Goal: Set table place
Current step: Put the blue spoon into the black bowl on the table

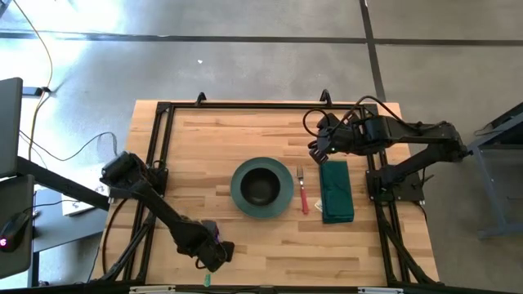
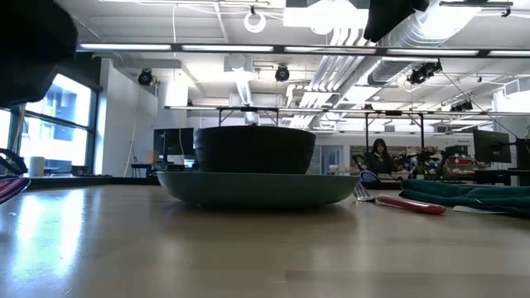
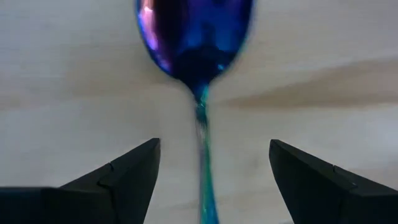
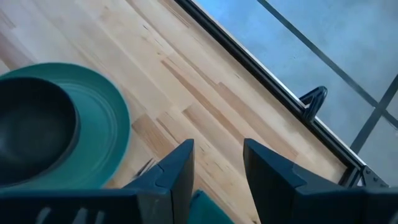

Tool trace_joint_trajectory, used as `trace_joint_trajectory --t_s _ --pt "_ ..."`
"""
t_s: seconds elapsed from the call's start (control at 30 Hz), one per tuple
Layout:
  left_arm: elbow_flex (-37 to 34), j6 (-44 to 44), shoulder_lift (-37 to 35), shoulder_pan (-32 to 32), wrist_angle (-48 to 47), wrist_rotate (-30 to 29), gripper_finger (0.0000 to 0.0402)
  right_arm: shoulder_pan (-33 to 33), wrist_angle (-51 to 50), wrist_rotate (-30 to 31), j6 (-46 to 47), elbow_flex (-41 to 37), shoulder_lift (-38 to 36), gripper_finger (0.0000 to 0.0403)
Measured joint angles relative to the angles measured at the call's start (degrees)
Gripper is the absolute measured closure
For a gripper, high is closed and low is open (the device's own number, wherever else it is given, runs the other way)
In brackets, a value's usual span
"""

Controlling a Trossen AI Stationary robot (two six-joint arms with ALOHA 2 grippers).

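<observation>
A blue-purple iridescent spoon (image 3: 194, 43) lies flat on the light-wood table (image 1: 204, 155) near its near edge. My left gripper (image 1: 214, 251) is open above the spoon; its fingers stand on either side of the spoon's handle (image 3: 204, 168) without touching it. A green plate (image 1: 282, 200) holding a dark bowl (image 1: 261, 184) sits mid-table. To its right lie a red-handled fork (image 1: 303, 193) and a folded green napkin (image 1: 336, 192). My right gripper (image 1: 315, 151) is open and empty above the napkin's far end.
The black rail frame (image 1: 270, 106) runs around the tabletop. In the low view the plate (image 2: 257, 189), bowl (image 2: 255, 149), fork (image 2: 411, 204) and napkin (image 2: 472, 195) stand in a row. Bare wood lies left of the plate (image 1: 196, 163).
</observation>
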Motion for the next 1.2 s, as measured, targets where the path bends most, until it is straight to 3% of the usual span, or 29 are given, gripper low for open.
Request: trace_joint_trajectory --t_s 0.2,0.3,0.4,0.57,0.63,0.97,1.2 --pt "0.22 -0.88 2.5 0.11 0.21 1.13 0.0118 0.0 -0.2 0.0 -1.02 0.0 -0.02 0.0274" --pt "0.22 -1.81 2.8 0.13 -0.61 1.76 0.0145 0.0 -0.36 0.0 -2.13 0.0 -0.01 0.0274" --pt "0.16 -2.04 2.88 0.13 -1.43 2.36 0.0203 0.0 -0.36 0.0 -2.55 0.0 0.0 0.0274" --pt "0.07 -2.21 2.89 -0.05 -2.84 1.31 0.035 0.02 -0.31 0.0 -3.63 0.0 -0.02 0.0274" --pt "0.09 -2.23 2.91 -0.13 -2.84 0.25 0.0386 0.02 -0.28 -0.01 -4.38 0.0 0.0 0.0274" --pt "0.13 -1.59 2.93 -0.07 -3.76 -0.23 0.0396 0.02 -0.24 0.0 -5.13 0.0 0.0 0.0274" --pt "0.63 -1.08 1.59 -0.14 -5.45 -4.13 0.0399 0.02 -0.24 0.0 -5.05 0.0 0.0 0.0274"
